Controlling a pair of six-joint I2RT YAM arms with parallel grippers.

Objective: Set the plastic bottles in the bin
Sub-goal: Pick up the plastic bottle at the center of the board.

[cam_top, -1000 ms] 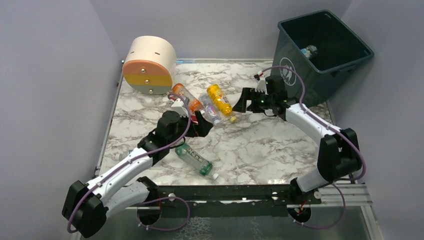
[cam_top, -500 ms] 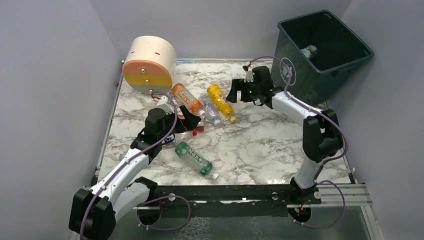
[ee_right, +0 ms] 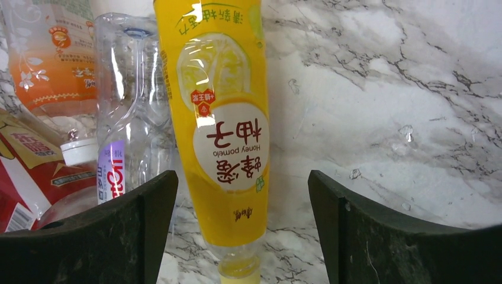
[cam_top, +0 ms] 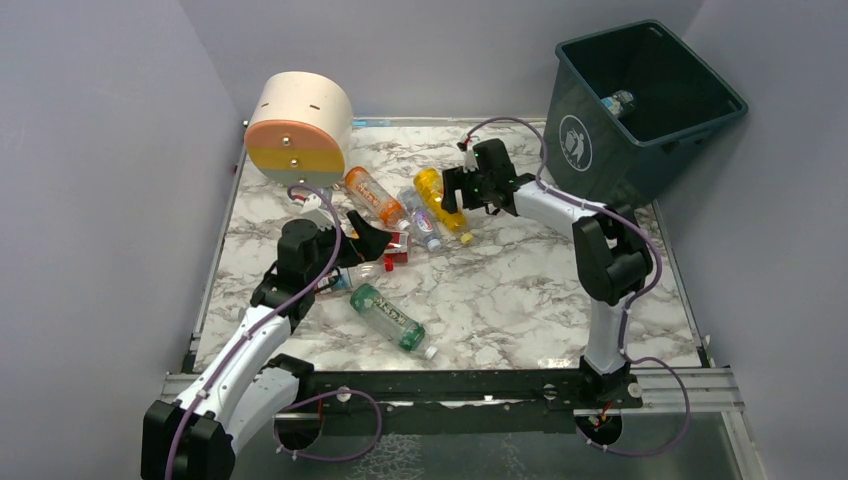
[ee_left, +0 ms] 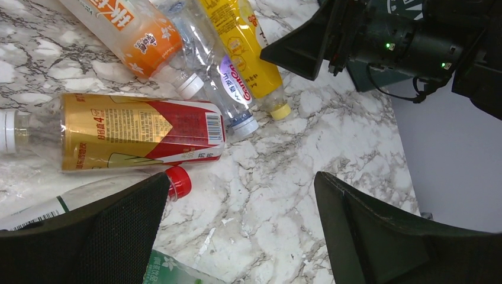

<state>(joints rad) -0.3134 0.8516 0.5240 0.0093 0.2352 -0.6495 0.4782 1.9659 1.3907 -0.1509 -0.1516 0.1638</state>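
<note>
on the table (cam_top: 520, 290) six bottles (cam_top: 392, 317), one in bin (cam_top: 600, 150), left gripper (ee_left: 241, 180) and right gripper (ee_right: 241, 177) agape

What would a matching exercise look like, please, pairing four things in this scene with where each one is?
Things:
1. yellow bottle
2. green bottle
3. clear bottle
4. cream cylinder

Places:
a. inside the bin
b. at the far left corner
c. under the open right gripper
d. lying apart from the others, on the near side

Pairs: 1-c, 2-d, 3-a, 4-b
</note>
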